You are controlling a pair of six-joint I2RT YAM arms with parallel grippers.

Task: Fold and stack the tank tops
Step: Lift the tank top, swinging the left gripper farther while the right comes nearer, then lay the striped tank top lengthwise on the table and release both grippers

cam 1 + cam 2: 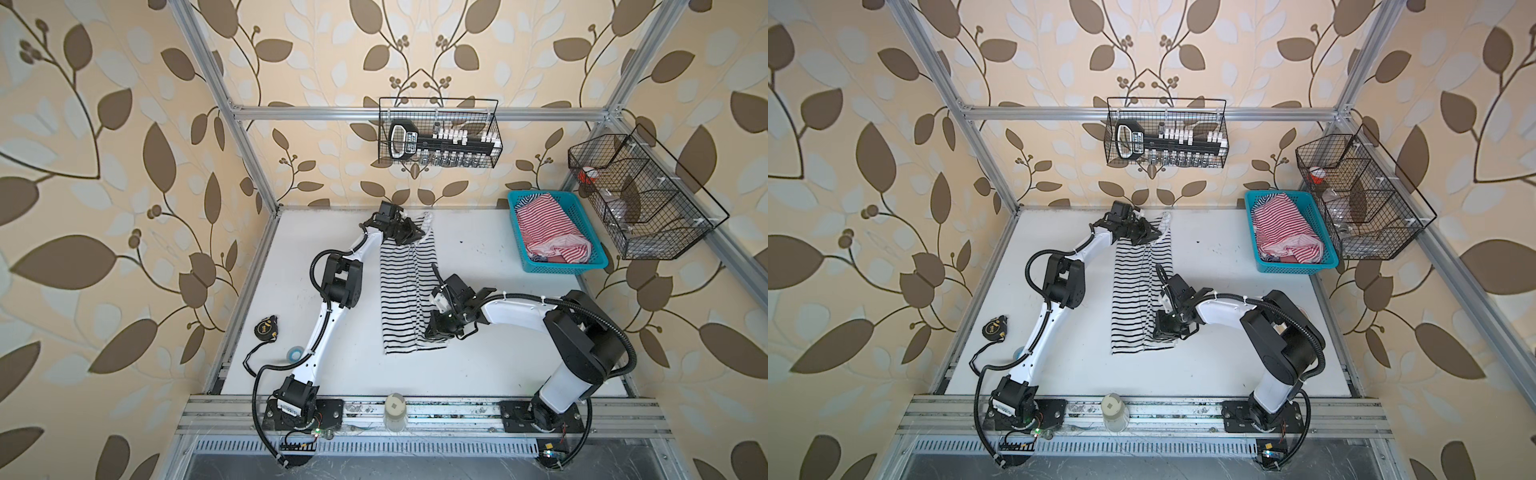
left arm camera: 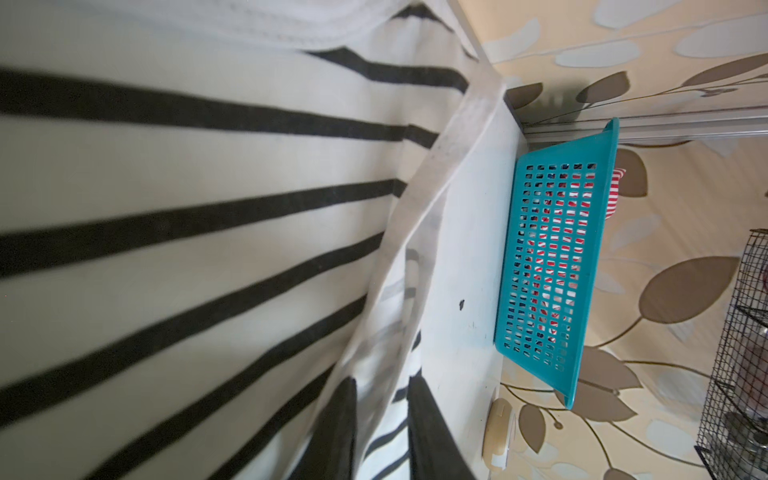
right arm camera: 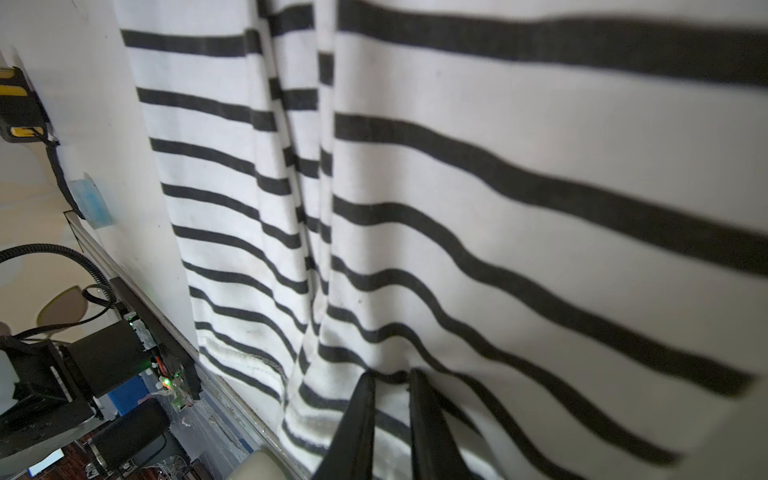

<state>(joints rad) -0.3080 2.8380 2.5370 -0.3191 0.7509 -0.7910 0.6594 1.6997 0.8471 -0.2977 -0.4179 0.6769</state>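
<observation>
The black-striped tank top (image 1: pixel 405 291) (image 1: pixel 1133 291) lies lengthwise on the white table, folded into a long strip. My left gripper (image 1: pixel 419 235) (image 1: pixel 1152 235) is at its far strap end; in the left wrist view the white strap runs loose by the part-open fingers of that gripper (image 2: pixel 382 380). My right gripper (image 1: pixel 432 332) (image 1: pixel 1160 332) is at the near right hem, and in the right wrist view the cloth (image 3: pixel 498 187) bunches up into that gripper (image 3: pixel 392 372), its fingers part open. The red-striped tank top (image 1: pixel 548 226) (image 1: pixel 1285 226) lies crumpled in the blue basket (image 1: pixel 557 270) (image 2: pixel 552 353).
A tape measure (image 1: pixel 266 328) and a small roll of tape (image 1: pixel 295 354) lie near the table's left edge. Black wire baskets hang on the back rail (image 1: pixel 440 133) and the right rail (image 1: pixel 640 195). A capped jar (image 1: pixel 395 409) stands on the front rail.
</observation>
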